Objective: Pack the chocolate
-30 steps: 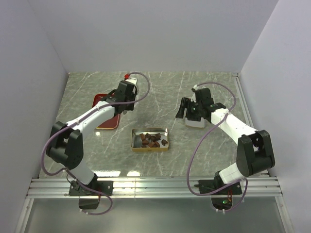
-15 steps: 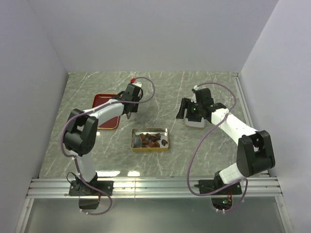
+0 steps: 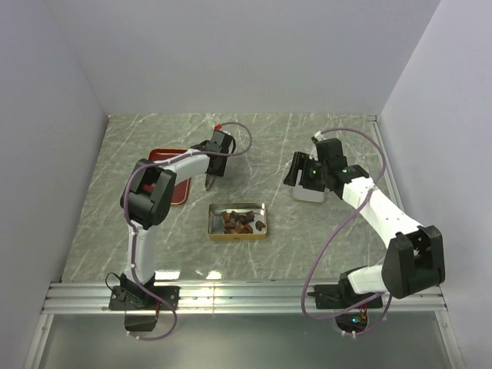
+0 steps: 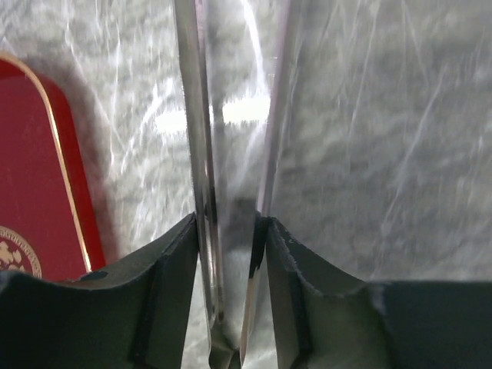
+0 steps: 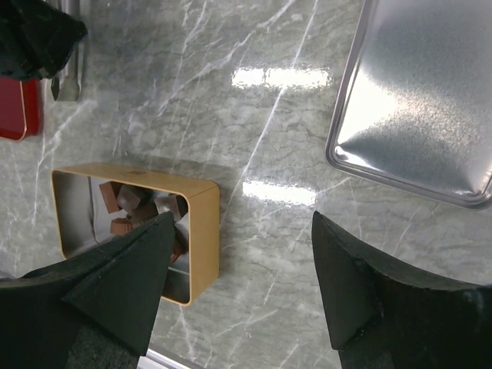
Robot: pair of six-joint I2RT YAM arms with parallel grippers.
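Several pieces of chocolate (image 3: pixel 237 221) lie in an open gold tin (image 3: pixel 261 231) at the table's middle; the right wrist view shows the chocolate (image 5: pixel 123 204) inside the gold tin (image 5: pixel 201 231). My left gripper (image 3: pixel 216 163) hangs behind the tin, shut on metal tongs (image 3: pixel 209 183). In the left wrist view the tongs' two blades (image 4: pixel 201 154) run up between the jaws of the left gripper (image 4: pixel 231 223), over bare marble. My right gripper (image 3: pixel 296 171) stands open and empty; in its own view the right gripper (image 5: pixel 242 223) hovers over marble right of the tin.
A red lid (image 3: pixel 173 191) lies flat left of the left gripper, its edge at the red lid (image 4: pixel 38 192) in the wrist view. A shallow silver tin piece (image 3: pixel 310 192) rests under the right wrist, seen as the silver piece (image 5: pixel 419 100). Walls enclose three sides.
The left arm has moved down, lowering the tongs beside the red lid. The right arm has shifted slightly right.
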